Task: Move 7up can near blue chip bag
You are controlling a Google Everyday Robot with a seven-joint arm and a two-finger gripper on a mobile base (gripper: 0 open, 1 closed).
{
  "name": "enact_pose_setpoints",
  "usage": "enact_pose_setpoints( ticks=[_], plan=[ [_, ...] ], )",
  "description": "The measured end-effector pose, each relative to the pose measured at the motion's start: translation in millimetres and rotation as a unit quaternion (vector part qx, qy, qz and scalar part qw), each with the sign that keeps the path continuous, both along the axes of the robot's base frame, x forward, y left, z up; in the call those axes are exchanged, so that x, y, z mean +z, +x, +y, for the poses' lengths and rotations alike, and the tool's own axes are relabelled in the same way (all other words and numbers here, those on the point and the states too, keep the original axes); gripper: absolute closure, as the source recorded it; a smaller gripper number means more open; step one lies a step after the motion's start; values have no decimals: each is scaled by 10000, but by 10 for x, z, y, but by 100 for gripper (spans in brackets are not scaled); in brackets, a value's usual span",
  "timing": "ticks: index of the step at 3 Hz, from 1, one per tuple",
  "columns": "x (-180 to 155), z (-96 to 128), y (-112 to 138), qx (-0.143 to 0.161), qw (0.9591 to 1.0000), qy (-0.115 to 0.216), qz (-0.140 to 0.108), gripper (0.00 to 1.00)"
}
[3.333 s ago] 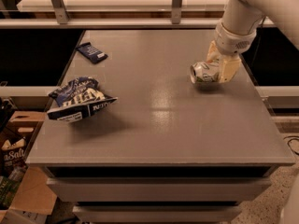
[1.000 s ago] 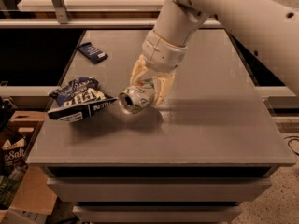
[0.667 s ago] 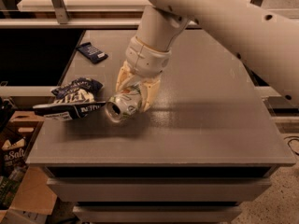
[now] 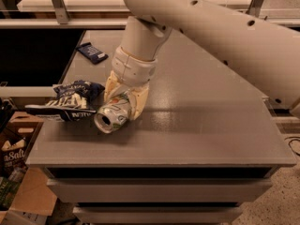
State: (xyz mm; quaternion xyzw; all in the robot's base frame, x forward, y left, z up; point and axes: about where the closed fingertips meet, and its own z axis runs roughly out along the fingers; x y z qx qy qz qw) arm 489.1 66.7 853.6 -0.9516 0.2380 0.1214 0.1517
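Gripping the tilted 7up can (image 4: 108,117), the pincer (image 4: 124,107) hangs low over the table (image 4: 201,125) beside the blue chip bag (image 4: 70,102), apparently to set it there.

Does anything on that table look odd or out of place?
Mildly. The gripper holds the 7up can tipped on its side, low over the table. Beside it, the crumpled blue chip bag overhangs the table's edge.
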Motion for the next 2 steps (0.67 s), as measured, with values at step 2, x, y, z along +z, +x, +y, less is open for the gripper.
enact_pose_setpoints(
  ticks=[2],
  plan=[
    [-29, 46, 1, 4, 10000, -26, -85, 60]
  ],
)
